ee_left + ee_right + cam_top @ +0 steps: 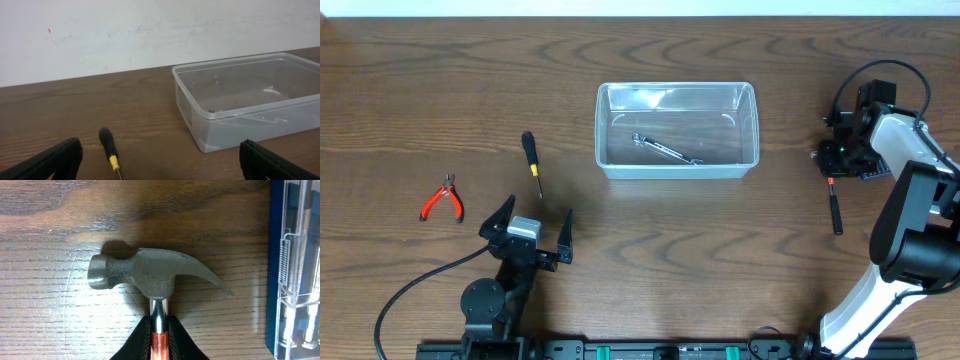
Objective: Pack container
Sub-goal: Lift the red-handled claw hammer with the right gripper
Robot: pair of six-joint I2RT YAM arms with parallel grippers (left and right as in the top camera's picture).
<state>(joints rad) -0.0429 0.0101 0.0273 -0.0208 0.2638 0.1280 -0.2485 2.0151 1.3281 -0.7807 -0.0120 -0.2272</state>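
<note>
The clear plastic container point(603, 130) sits mid-table with a silver wrench point(665, 148) lying inside it; the left wrist view shows its near wall point(235, 130). At the right edge, my right gripper point(832, 155) is shut on the shaft of a hammer point(145, 272) lying flat on the wood. Its jaws point(159, 335) press both sides of the shaft just below the steel head. The hammer's dark handle point(835, 205) trails toward the front. My left gripper point(532, 225) stands wide open near the front left, holding nothing.
A black-and-yellow screwdriver point(531, 160) lies just ahead of the left gripper point(160, 162), also in its wrist view point(107, 145). Red pliers point(443, 198) lie farther left. A blue-and-clear case point(295, 270) sits close to the right of the hammer head.
</note>
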